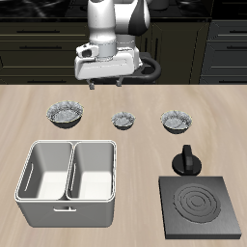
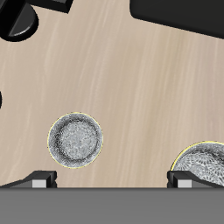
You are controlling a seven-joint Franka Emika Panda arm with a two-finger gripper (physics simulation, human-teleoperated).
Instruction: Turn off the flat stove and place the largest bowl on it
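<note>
Stove first: the dark grey flat square stove (image 1: 200, 206) sits near the front edge of the light wood-grain counter (image 1: 135, 159), and only the exterior view shows it whole, with grey concentric rings on its burner and a black knob (image 1: 184, 160) standing at its back edge. No red shows on the rings. Beside it rests a white two-compartment bin (image 1: 68, 182).

Farther back, three speckled grey-white round bowls with dark outer sides stand in a row, well apart from one another. The largest bowl (image 1: 65, 114) is the widest, at the end of the row above the bin, far from the stove. The smallest bowl (image 1: 123, 120) is in the middle and a mid-sized bowl (image 1: 177, 120) stands at the other end, nearest the knob.

The white and grey tool (image 1: 103, 84) hangs above the counter's back edge, between the largest and smallest bowls, with its two short dark fingers apart and nothing between them; it is released.

The wrist view looks straight down and adds the bowls' speckled interiors: one bowl (image 2: 75, 140) is seen whole, while another (image 2: 202, 164) is cut by the frame edge and partly covered by the tool's fingertips (image 2: 194, 179). Which of the three bowls these are is hard to say from this view alone. Dark shapes at the borders are cropped and cannot be identified.
</note>
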